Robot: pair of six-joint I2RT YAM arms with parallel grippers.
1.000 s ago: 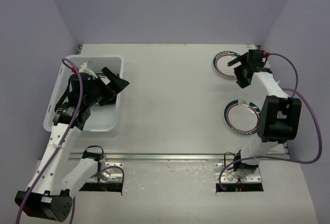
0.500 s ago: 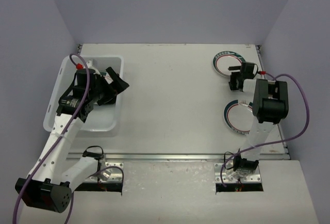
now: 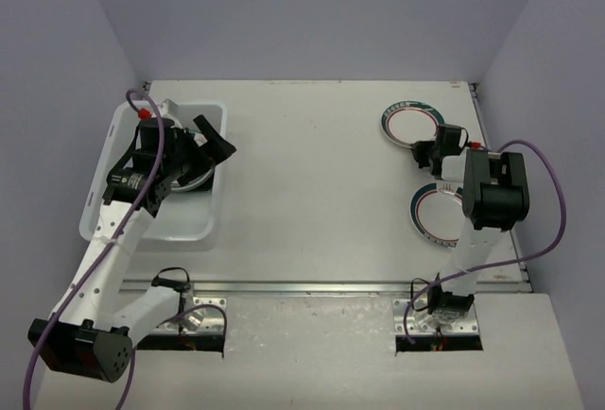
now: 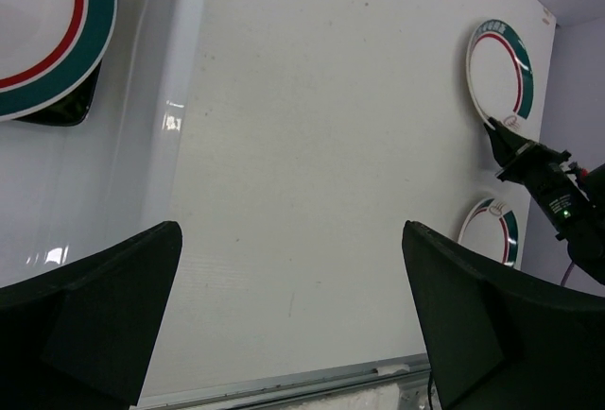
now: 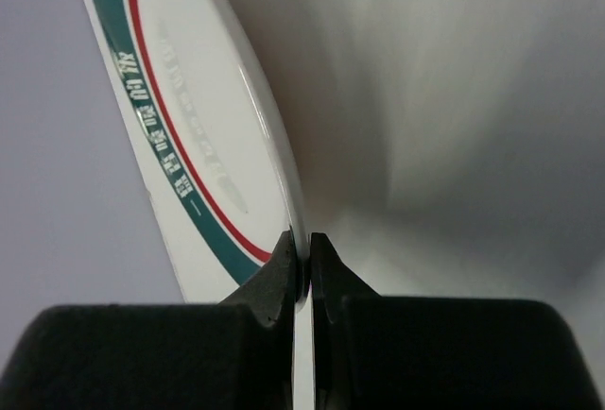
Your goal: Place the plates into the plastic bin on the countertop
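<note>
- Where is the right claw [image 5: 304,249]?
- Pinched tight on the rim of the far plate [image 3: 406,122], at the right side of the bench [image 3: 312,174]. A second plate [image 3: 435,219] lies just nearer.
- And the left claw [image 4: 291,230]?
- Spread wide over the plastic bin [image 3: 180,235], gripping nothing. A teal-rimmed plate [image 4: 47,42] lies inside.

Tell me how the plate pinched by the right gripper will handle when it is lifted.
Probably stiff: the plate holds its shape though the right gripper is shut on just a sliver of its rim. Likely slippery: its glossy face shines, so it may pivot or slide in that grip. Seemingly hard and brittle, so a drop could chip it.
</note>
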